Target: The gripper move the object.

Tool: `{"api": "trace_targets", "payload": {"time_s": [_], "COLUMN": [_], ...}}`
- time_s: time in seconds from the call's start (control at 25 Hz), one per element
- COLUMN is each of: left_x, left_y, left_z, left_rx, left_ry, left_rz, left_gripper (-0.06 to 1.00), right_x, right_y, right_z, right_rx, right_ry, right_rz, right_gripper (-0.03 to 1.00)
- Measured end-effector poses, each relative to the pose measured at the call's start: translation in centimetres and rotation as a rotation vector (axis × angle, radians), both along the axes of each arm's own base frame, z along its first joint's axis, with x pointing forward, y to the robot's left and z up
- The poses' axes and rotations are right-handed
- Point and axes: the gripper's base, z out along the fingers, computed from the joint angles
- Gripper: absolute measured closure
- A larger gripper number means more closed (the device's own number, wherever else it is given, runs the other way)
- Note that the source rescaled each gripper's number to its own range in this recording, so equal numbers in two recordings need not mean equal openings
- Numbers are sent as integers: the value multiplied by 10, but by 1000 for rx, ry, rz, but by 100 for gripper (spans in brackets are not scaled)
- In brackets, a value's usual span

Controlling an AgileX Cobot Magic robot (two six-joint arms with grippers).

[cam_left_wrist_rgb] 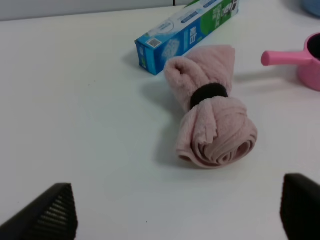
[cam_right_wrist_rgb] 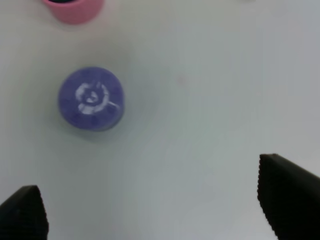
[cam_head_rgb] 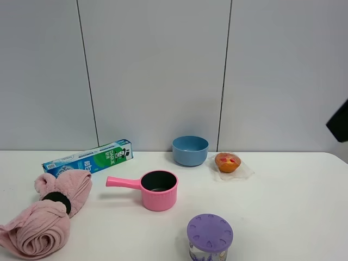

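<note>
The pink rolled towel bundle [cam_head_rgb: 46, 217] lies at the table's front left, cinched by a black band [cam_head_rgb: 57, 200]. In the left wrist view the towel [cam_left_wrist_rgb: 212, 125] lies ahead of my left gripper [cam_left_wrist_rgb: 175, 215], with bare table between them. The left gripper's two dark fingertips [cam_left_wrist_rgb: 50, 215] stand wide apart, open and empty. The left gripper does not show in the exterior high view. My right gripper [cam_right_wrist_rgb: 155, 205] is open and empty above bare table, far from the towel. A black part of the right arm [cam_head_rgb: 340, 122] shows at the right edge.
A toothpaste box [cam_head_rgb: 89, 157] lies just behind the towel. A pink saucepan [cam_head_rgb: 155, 189] stands mid-table with its handle pointing left. A blue bowl [cam_head_rgb: 190, 150] and a muffin [cam_head_rgb: 227, 162] sit at the back. A purple-lidded jar [cam_head_rgb: 210, 235] stands at the front, also seen in the right wrist view [cam_right_wrist_rgb: 91, 97].
</note>
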Motion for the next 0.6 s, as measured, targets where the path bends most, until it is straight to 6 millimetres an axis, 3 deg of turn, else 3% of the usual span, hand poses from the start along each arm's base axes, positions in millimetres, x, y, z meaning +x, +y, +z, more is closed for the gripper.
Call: {"api": "trace_targets", "payload": {"time_s": [0.32, 0.48, 0.6], "left_x": [0, 0, 0], "left_y": [0, 0, 0], "left_z": [0, 0, 0], "left_rx": [0, 0, 0], "left_ry": [0, 0, 0], "left_rz": [0, 0, 0], "left_gripper": [-6, -6, -6], "right_x": [-29, -49, -60], "right_y": [-41, -50, -54], "right_z": [-37, -58, -58], "right_rx": [44, 96, 132], "right_ry": [29, 38, -2], "right_rz": [-202, -253, -263], "right_gripper": [4, 4, 4]}}
